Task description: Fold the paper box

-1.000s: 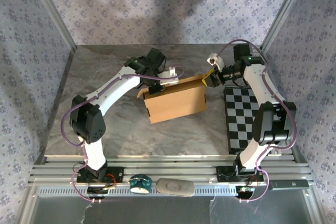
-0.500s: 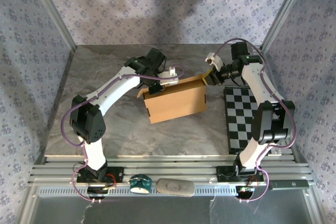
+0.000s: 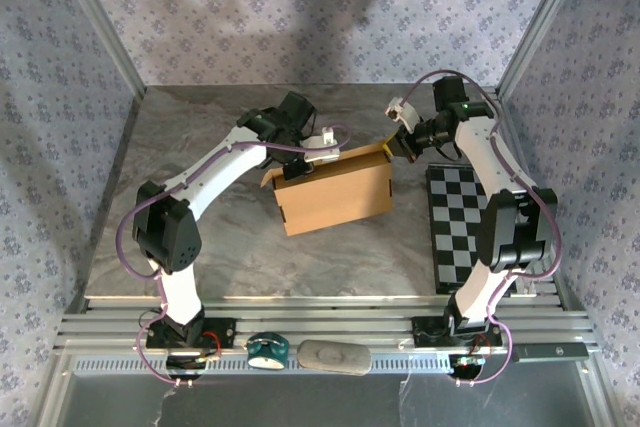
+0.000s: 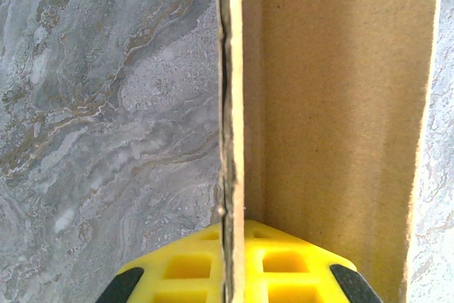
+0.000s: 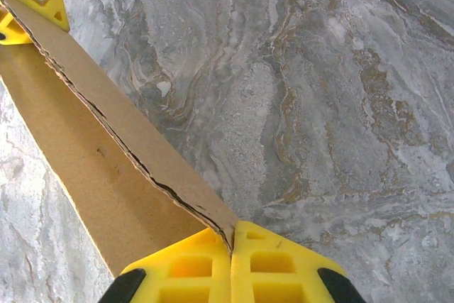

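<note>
The left gripper (image 4: 230, 250) is closing fully on the paper box (image 3: 335, 197), its two yellow fingers (image 4: 186, 266) pinching a thin cardboard wall that is running edge-on between them. The right gripper (image 5: 233, 250) is likewise squeezing shut on the box, its fingertips meeting on the torn-looking end of a long cardboard strip; the left gripper's yellow fingertip is showing at that strip's other end in the right wrist view.

In the top external view the left arm is rising from the table's near-left edge, bending at the elbow and reaching diagonally toward the far middle, with its gripper (image 3: 318, 152) pointing down at the box's far-left corner. The right arm is standing up from the near-right edge, stretching toward the far side and turning its wrist leftward, so its gripper (image 3: 393, 147) is meeting the box's far-right corner.

One paper box is lying around the middle of the grey marbled table (image 3: 200, 237), slightly toward the far edge. One checkered board (image 3: 470, 227) is lying along the right edge, just beside the box. Two arms are working, each with one gripper.
</note>
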